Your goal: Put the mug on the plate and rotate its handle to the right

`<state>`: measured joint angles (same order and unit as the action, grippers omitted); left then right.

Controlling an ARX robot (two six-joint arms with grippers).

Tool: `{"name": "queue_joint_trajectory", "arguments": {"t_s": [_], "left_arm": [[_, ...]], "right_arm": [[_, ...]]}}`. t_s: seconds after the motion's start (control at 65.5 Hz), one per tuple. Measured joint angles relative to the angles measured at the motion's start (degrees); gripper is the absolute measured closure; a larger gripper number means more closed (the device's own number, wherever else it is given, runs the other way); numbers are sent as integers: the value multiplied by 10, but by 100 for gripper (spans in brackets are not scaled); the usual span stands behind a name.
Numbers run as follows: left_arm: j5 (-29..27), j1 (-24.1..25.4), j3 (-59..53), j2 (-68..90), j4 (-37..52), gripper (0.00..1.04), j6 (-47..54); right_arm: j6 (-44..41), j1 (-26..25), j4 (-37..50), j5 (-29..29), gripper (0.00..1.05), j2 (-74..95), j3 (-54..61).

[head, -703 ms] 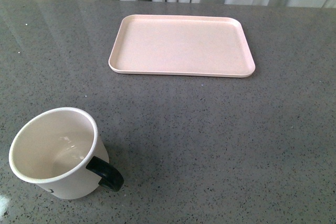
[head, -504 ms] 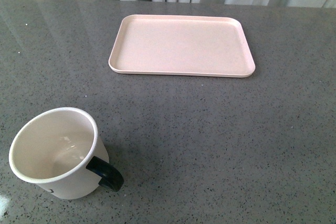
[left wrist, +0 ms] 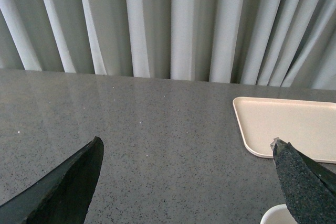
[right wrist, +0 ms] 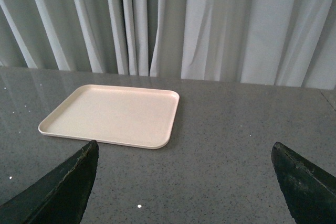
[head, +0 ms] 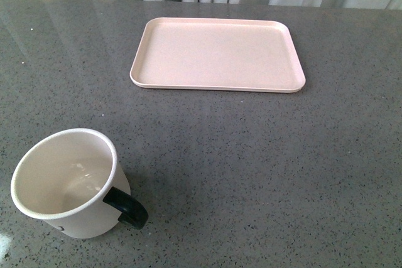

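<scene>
Waiting upright on the grey speckled tabletop, well apart from the bare pale-pink rectangular tray, the white cylindrical mug with black loop handle is untouched, left gripper and right gripper both spread empty, so neither placing nor turning is done.

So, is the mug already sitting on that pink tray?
No, the mug stands on the grey table, well apart from the empty plate.

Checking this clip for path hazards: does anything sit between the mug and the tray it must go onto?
Nothing visible does. The white mug stands at the near left, the pink tray lies farther back, and only bare grey countertop shows between them.
</scene>
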<state>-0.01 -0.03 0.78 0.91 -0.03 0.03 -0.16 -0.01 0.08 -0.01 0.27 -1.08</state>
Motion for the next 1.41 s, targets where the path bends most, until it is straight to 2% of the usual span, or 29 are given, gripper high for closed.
{"name": "queue_joint_trajectory", "arguments": {"t_s": [0.153, 0.244, 0.305, 0.397, 0.535, 0.779, 0.947, 1.268, 1.405], "left_arm": [[-3, 0, 0, 1, -1, 9, 0], [-103, -34, 56, 84, -126, 9, -67], [-116, -39, 92, 172, -141, 9, -104], [-111, -43, 129, 261, -111, 9, -127], [-70, -64, 201, 455, -26, 9, -136], [-45, -92, 243, 644, 26, 9, -144], [-43, -98, 250, 676, 19, 9, -143], [13, -112, 257, 705, -9, 9, -113], [19, -117, 266, 716, -19, 9, -99]], "right_arm": [[0, 0, 0, 0, 9, 0, 0], [0, 0, 0, 1, 9, 0, 0], [0, 0, 0, 0, 9, 0, 0], [0, 0, 0, 0, 9, 0, 0], [0, 0, 0, 0, 9, 0, 0], [0, 0, 0, 0, 9, 0, 0], [0, 0, 0, 0, 9, 0, 0], [0, 0, 0, 0, 9, 0, 0], [0, 0, 0, 0, 9, 0, 0]]}}
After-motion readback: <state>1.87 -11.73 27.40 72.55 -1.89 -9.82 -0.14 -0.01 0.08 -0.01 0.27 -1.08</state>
